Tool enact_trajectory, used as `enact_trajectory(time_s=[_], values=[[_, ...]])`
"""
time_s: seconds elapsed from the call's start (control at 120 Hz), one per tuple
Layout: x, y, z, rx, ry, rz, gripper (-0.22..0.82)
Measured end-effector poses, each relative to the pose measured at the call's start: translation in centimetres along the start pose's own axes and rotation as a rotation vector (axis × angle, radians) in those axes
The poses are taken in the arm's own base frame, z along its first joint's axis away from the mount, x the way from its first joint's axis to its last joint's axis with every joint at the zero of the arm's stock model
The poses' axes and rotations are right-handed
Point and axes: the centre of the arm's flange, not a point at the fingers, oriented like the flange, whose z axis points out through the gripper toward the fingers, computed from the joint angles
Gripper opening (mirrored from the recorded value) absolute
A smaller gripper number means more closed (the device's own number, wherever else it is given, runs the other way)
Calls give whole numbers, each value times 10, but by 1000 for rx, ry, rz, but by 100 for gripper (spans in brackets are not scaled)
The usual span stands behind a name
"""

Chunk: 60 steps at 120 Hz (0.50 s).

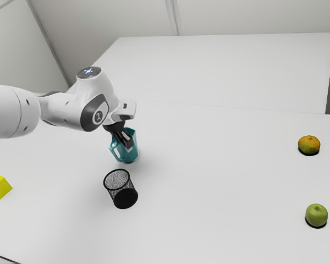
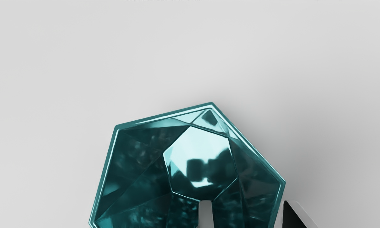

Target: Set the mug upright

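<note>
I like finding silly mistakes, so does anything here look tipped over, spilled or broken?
No, nothing stands out. The teal mug looks upright, with one finger of the open gripper inside and one outside. The black mesh cup stands upright too, and I see no spills or cracks.

In the exterior view you're looking at a black mesh cup (image 1: 120,190) that is standing on the white bench (image 1: 209,192), its open rim facing up. Toward that view's left edge, a yellow block (image 1: 0,187) is sitting well apart from it. Over at the exterior view's right, an orange-green fruit (image 1: 309,144) is resting farther from your camera than a green fruit (image 1: 317,214)
</note>
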Motion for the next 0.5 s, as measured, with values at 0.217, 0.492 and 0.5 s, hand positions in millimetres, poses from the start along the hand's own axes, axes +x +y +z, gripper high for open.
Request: enact_trajectory(time_s=[0.217,0.492,0.5], values=[[1,-1,-15,5,26,-10,41],[23,8,-92,4,129,-7,55],[25,7,-96,3,131,-10,55]])
